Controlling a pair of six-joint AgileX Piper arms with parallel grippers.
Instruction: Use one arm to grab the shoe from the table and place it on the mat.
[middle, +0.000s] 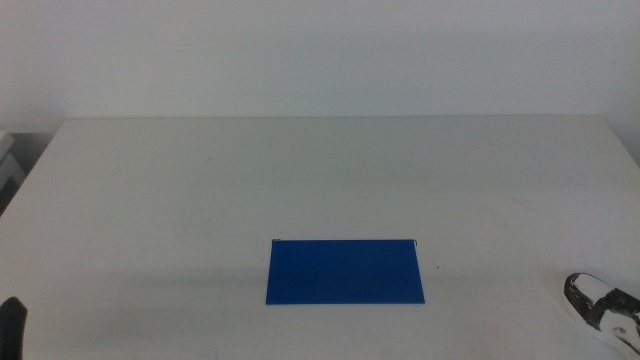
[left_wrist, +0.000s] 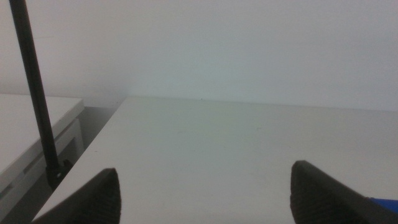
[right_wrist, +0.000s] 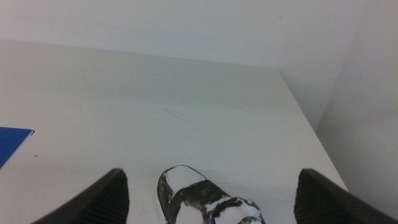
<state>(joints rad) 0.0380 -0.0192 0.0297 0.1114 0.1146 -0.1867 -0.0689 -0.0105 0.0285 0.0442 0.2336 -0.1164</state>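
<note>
Shoe off the mat; both grippers parted.

The sneaker (middle: 600, 303) is seen at four o'clock of the blue mat (middle: 345, 271), between the right gripper's (right_wrist: 214, 199) spread jaws; the left gripper (left_wrist: 205, 199) is likewise held apart.

A thin black pole (left_wrist: 34, 87) stands upright just off the surface's left edge, beside a low white cabinet (left_wrist: 34, 134). A plain white wall (middle: 320, 55) rises behind the far edge.

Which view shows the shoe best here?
The right wrist view: the shoe lies on the table, its toe and patterned panels showing. The middle view catches only part of it at the frame corner; the left wrist view shows none.
</note>
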